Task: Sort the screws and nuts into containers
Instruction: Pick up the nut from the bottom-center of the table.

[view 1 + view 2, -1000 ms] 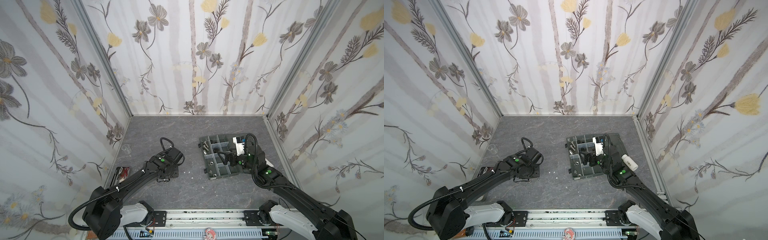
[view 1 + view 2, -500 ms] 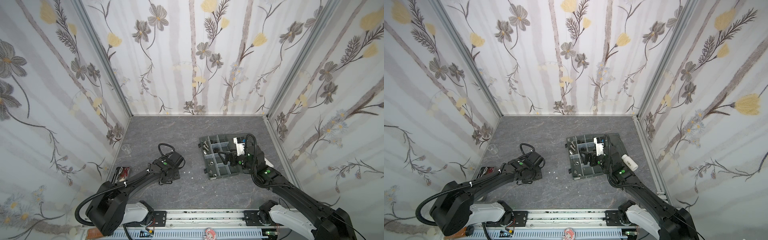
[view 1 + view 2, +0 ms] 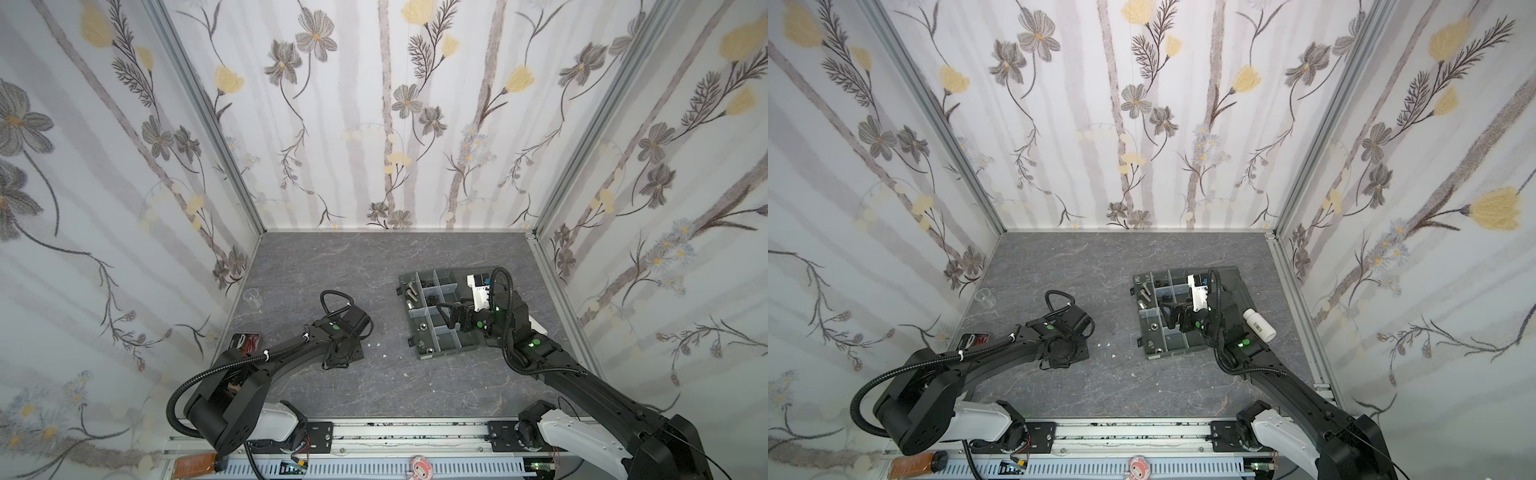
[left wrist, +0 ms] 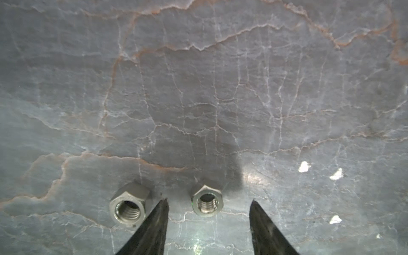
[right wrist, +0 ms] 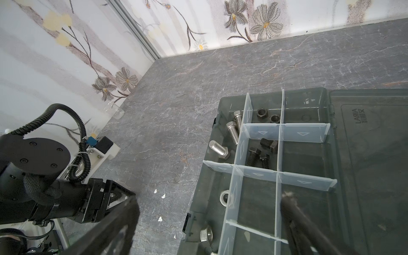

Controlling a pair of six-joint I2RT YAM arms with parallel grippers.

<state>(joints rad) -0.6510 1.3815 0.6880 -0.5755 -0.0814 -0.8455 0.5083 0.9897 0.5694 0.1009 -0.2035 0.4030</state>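
Note:
Two silver nuts lie on the bare table in the left wrist view. One nut (image 4: 207, 204) sits just ahead of my left gripper (image 4: 209, 201), in line with the gap between its open fingers and untouched. The other nut (image 4: 129, 207) lies just outside one fingertip (image 4: 162, 205). My right gripper (image 5: 210, 196) hangs wide open and empty over the containers (image 5: 239, 141) of the dark grey organizer box (image 3: 415, 347). Separate compartments hold silver screws (image 5: 233, 132), black bolts (image 5: 256, 154), black nuts (image 5: 262, 113) and silver nuts (image 5: 225, 197).
The box's flat lid (image 5: 371, 154) lies open on the side away from the left arm. A small clear cup (image 3: 252, 297) stands by the left wall. A white bottle (image 3: 1260, 326) lies right of the box. White specks (image 3: 379, 344) dot the table between the arms.
The left arm's wrist has shifted slightly over the table. The right arm and the box stand as before.

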